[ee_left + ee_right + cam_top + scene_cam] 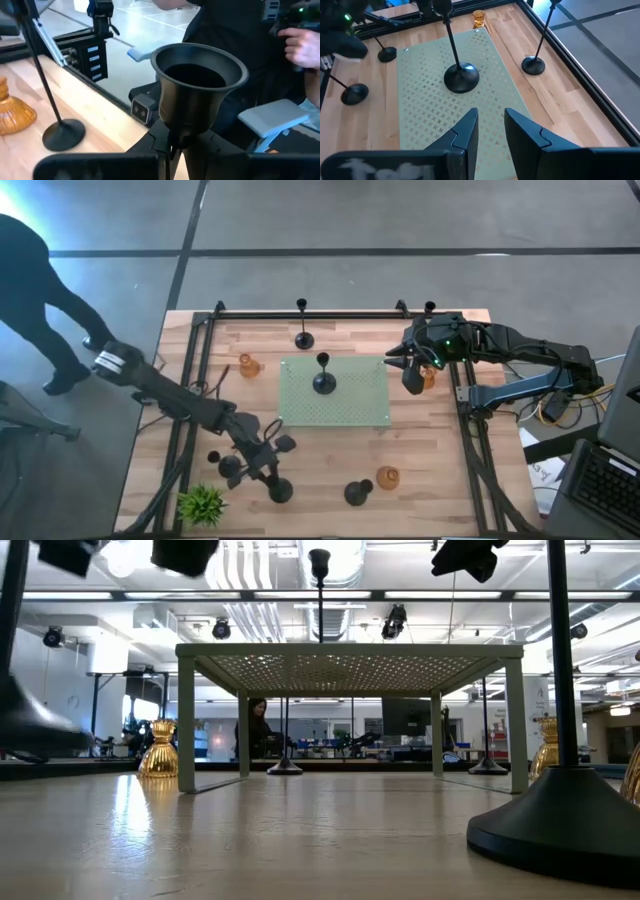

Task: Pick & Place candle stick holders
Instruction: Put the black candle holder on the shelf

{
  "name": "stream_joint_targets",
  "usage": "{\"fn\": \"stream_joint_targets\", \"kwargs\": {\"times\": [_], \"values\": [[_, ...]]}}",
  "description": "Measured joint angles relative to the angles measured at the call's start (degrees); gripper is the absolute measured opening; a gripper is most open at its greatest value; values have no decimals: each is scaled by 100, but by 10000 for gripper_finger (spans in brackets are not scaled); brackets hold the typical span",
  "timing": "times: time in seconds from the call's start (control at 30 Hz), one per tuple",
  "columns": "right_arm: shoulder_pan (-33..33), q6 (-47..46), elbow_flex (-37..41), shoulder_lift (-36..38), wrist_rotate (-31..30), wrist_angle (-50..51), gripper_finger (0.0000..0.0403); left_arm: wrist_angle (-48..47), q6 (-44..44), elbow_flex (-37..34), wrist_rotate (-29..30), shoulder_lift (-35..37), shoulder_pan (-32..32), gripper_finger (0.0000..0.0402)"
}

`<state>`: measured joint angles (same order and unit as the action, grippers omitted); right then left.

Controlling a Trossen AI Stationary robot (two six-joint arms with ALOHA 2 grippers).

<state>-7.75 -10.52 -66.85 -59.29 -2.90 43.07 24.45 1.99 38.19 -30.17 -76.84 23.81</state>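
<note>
A slatted wood worktop (330, 460) fills the overhead view. The left pincer (262, 463) is clamped on a black candle holder (198, 80), ready to lift. From its wrist, the right pincer (490, 127) hangs apart; a candle holder on mat (461, 77) stands just ahead.

Green plant (203, 504), pale perforated mat (350, 413)

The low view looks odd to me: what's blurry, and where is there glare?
Low view: the black holder base nearest the lens is soft, ceiling lamps flare, and the wooden table shows a sheen. Left wrist view: the black cup is sharp, but the left gripper's fingers blur at the frame's edge.
</note>
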Motion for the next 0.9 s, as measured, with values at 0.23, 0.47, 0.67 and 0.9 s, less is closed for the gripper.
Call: {"fn": "stream_joint_targets", "kwargs": {"times": [0.23,0.47,0.67,0.9], "values": [[118,-2,116,0,340,-170,93,-1565,614,656,843,717,-61,29],[734,275,496,-2,357,-898,90,-2268,1316,1322,1210,1001,-505,29],[1259,494,744,-4,357,-1849,77,-2643,1455,1954,986,842,-978,29],[1540,838,884,-135,332,-2454,79,-2694,1249,2754,832,314,-1467,29]]}}
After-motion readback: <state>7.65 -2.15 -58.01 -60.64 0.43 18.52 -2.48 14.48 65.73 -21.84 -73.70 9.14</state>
